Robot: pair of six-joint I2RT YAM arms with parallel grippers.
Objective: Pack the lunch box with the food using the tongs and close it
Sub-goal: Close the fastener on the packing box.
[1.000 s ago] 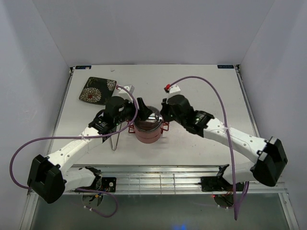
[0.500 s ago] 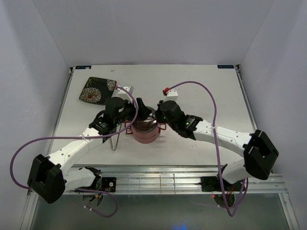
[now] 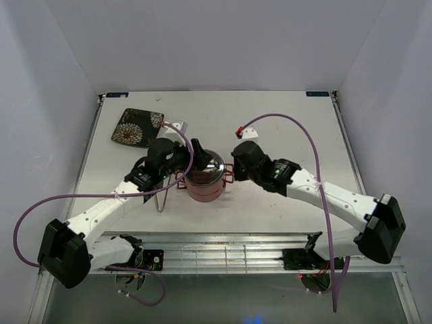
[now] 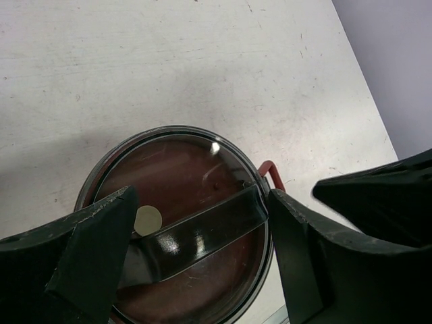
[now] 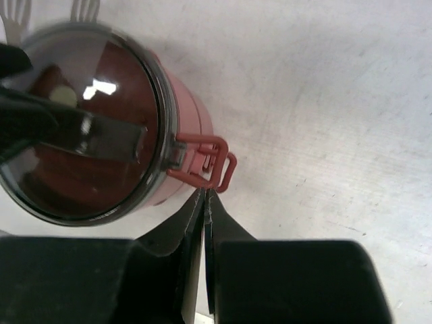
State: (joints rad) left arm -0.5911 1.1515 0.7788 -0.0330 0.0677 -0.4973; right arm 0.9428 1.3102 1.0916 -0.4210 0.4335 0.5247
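The lunch box [image 3: 204,187] stands stacked mid-table with its lid [image 4: 182,169] on top, a dark strap handle [image 4: 202,233] across it. My left gripper [image 3: 198,158] [image 4: 200,194] is open wide over the lid, one finger at each end of the strap. My right gripper [image 3: 234,177] [image 5: 206,192] is shut and empty, its tips just beside the red wire side handle [image 5: 219,162] on the box's right. The tongs [image 3: 162,196] lie on the table left of the box, and their ends [image 5: 84,8] show in the right wrist view. The food is hidden.
A dark patterned square plate [image 3: 137,126] lies at the back left. Purple cables [image 3: 304,135] arc over both arms. A metal rail [image 3: 223,253] runs along the near table edge. Grey walls close in the table on three sides.
The right arm swung in against the box's right side, then drew back a little to the right, still shut. The left gripper stayed over the lid.
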